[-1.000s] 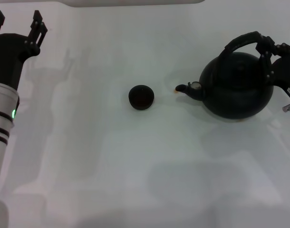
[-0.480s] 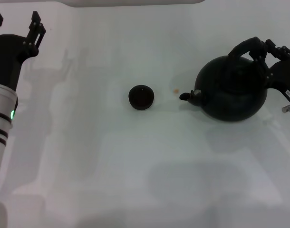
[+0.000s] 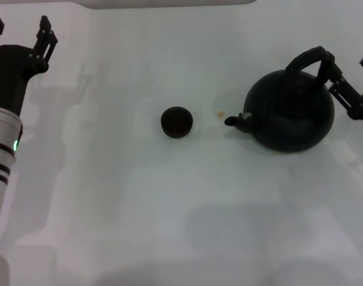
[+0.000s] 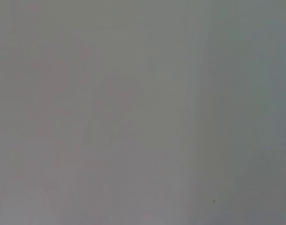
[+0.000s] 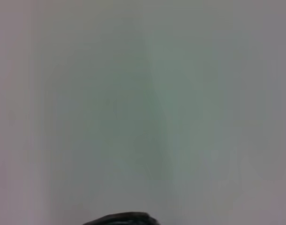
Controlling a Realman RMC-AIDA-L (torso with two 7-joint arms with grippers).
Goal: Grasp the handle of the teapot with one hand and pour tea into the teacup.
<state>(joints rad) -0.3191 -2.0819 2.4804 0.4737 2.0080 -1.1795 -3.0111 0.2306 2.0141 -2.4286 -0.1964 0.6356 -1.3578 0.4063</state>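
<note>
The teapot (image 3: 290, 114) stands upright on the white table (image 3: 169, 208), spout toward the teacup (image 3: 177, 122), well apart; their contents cannot be seen. The right gripper (image 3: 349, 80) gapes wide just beside the handle (image 3: 309, 62). The left gripper (image 3: 21, 33) sits spread, far off.

Smooth white tabletop (image 3: 169, 202) filling the whole view, softly lit, with faint grey shadows and a small orange-brown spot (image 3: 220, 113).
</note>
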